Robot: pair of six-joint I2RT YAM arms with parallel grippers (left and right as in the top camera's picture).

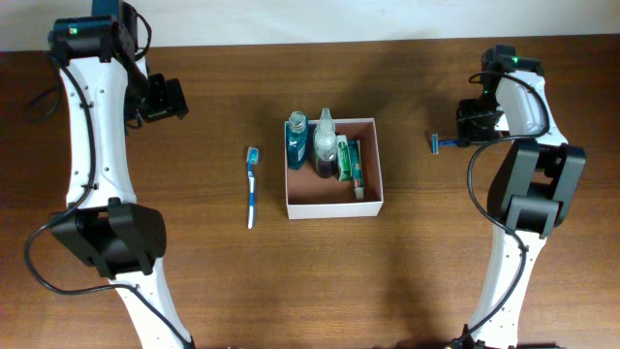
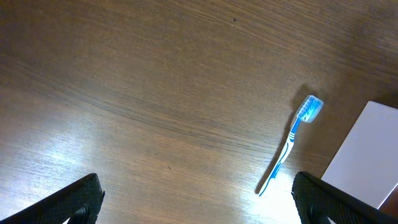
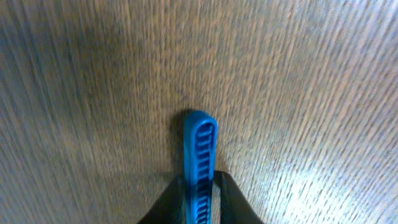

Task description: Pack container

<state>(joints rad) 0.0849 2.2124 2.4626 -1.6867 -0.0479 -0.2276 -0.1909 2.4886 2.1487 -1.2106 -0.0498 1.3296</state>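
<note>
brown wood-grain table; right gripper pinches a blue razor. the container sits well off to its side. left gripper gapes wide, toothbrush ahead.

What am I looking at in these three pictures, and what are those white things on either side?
The white things are two robot arms at a wooden table, each ending in a two-fingered pincer. One picture is taken from above; the other two come from cameras on the wrists. In the middle sits the container, already holding bottles and a tube. A toothbrush lies to its left on the table. The left pincer is open and empty, hanging above the table near the toothbrush. The right pincer is pinching a blue razor handle that lies on the table.
</note>
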